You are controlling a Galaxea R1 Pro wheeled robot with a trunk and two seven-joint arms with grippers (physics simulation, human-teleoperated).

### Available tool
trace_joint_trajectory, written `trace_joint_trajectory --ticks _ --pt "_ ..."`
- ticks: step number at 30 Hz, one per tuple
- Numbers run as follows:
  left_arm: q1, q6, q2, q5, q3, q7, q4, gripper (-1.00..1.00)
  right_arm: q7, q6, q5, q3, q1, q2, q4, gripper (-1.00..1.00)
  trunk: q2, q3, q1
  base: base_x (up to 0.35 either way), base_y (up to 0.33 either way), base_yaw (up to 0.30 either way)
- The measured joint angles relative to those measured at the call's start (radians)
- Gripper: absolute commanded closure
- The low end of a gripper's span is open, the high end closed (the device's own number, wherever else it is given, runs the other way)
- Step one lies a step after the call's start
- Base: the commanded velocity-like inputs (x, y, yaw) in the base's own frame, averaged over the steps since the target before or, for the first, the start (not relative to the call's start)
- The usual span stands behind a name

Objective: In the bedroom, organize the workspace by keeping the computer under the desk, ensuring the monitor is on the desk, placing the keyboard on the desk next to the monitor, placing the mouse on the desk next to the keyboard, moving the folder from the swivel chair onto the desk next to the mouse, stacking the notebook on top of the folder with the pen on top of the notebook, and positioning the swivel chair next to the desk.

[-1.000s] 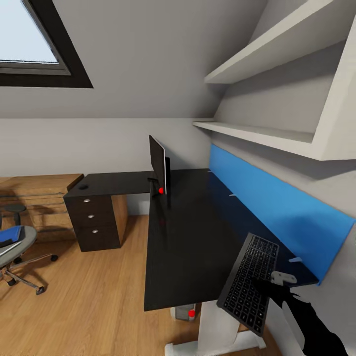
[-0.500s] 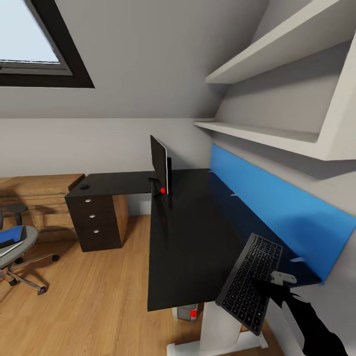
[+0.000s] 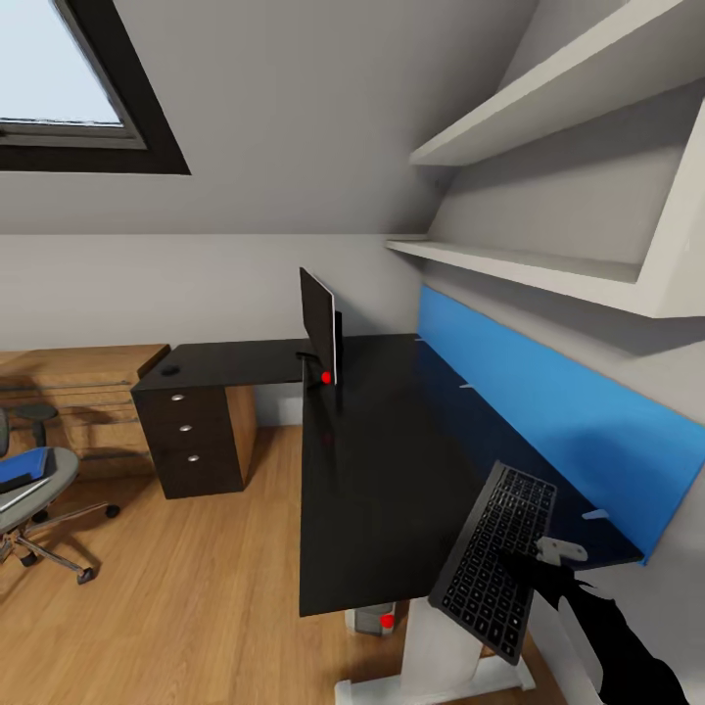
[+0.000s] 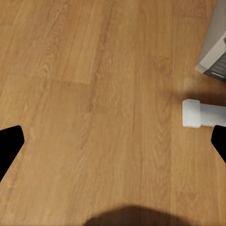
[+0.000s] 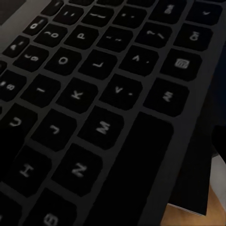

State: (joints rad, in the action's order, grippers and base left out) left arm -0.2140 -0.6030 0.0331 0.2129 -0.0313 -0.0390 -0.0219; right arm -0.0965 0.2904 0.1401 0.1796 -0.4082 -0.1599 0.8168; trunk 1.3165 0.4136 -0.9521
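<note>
Right end effector (image 3: 548, 578) is clamped on the keyboard (image 3: 494, 558), stiff, light and overhanging the worktop (image 3: 382, 470) edge ahead; a mid-edge grip suits.

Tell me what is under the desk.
Under the desk, near its white leg, a grey box with a red light sits on the wood floor. Most of it is covered by the desktop, as is the rest of the space beneath.

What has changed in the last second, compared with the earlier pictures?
Only the camera moved: the whole picture slid a little to the right, so the chair is farther from the picture's left edge. The right tool holds the keyboard over the desk corner as before. The monitor stands unchanged.
</note>
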Motion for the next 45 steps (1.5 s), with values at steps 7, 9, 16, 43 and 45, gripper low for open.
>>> trace_joint_trajectory --ticks 7,9,16,43,45 --pt "0.000 -0.001 0.000 0.000 0.000 -0.001 0.000 -1.00 0.000 0.000 0.004 -0.001 0.000 0.000 0.000 -1.00 0.000 0.000 0.000 -0.037 0.000 0.000" --pt "0.000 0.000 0.001 0.000 0.000 -0.001 0.000 -1.00 0.000 -0.001 0.003 0.000 0.000 0.000 -0.003 -1.00 0.000 0.000 0.000 -0.098 0.000 0.000" --pt "0.000 0.000 0.001 0.001 0.000 -0.001 0.000 -1.00 0.000 -0.006 0.004 0.000 0.000 0.000 -0.007 -1.00 0.000 0.000 0.000 -0.031 0.000 0.000" --pt "0.000 -0.002 0.003 0.000 0.000 0.000 0.000 -1.00 0.000 -0.008 -0.006 0.000 0.000 0.000 -0.007 -1.00 0.000 0.000 0.000 -0.001 0.064 0.000" --pt "0.000 -0.002 0.003 0.000 0.000 0.001 0.000 -1.00 -0.001 -0.007 -0.001 0.000 0.000 0.000 -0.004 -1.00 0.000 0.000 0.000 0.000 0.005 0.000"
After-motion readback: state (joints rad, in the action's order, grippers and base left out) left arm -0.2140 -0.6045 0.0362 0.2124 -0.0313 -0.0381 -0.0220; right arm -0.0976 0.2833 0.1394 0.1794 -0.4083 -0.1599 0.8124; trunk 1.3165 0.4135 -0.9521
